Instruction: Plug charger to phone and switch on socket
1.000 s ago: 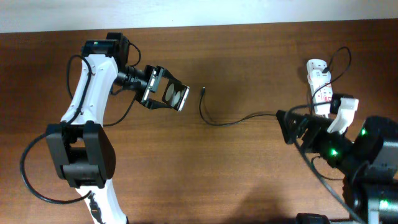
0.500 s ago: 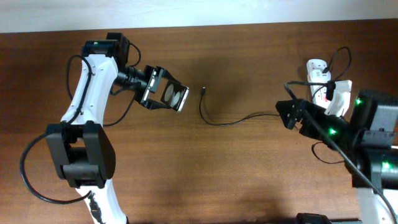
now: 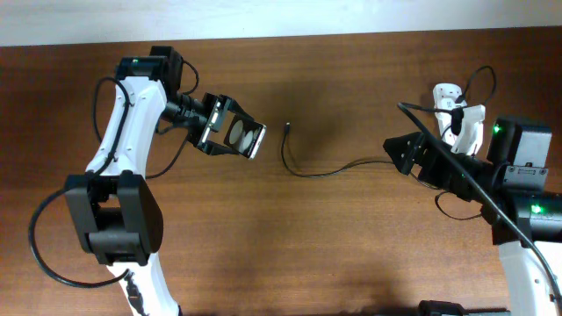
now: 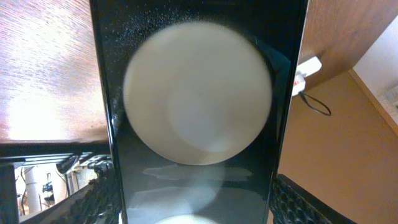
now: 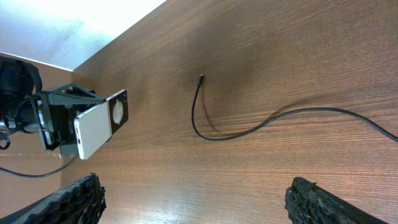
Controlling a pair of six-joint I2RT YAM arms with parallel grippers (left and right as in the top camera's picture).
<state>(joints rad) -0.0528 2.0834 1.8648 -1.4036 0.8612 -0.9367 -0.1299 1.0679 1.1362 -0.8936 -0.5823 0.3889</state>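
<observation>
My left gripper (image 3: pixel 225 130) is shut on the black phone (image 3: pixel 249 138) and holds it above the table at the left. The phone's glossy screen fills the left wrist view (image 4: pixel 199 112), between the finger pads (image 4: pixel 196 208). The charger cable (image 3: pixel 303 172) lies curved on the table, its plug tip (image 3: pixel 288 128) free just right of the phone. The right wrist view shows the cable (image 5: pixel 205 134), the tip (image 5: pixel 200 78) and the phone (image 5: pixel 99 127). My right gripper (image 3: pixel 402 156) is open and empty (image 5: pixel 199 205) over the cable's right part. The white socket (image 3: pixel 450 110) lies at the far right.
The brown wooden table (image 3: pixel 334 246) ends at a pale wall along the far edge. The socket also shows in the left wrist view (image 4: pixel 306 67), small, with a thin black loop beside it. The robots' thick black cables hang near both arms.
My right arm has moved toward the far edge and its gripper slightly left, now beside the socket. The left arm, the phone and the charger cable have not moved.
</observation>
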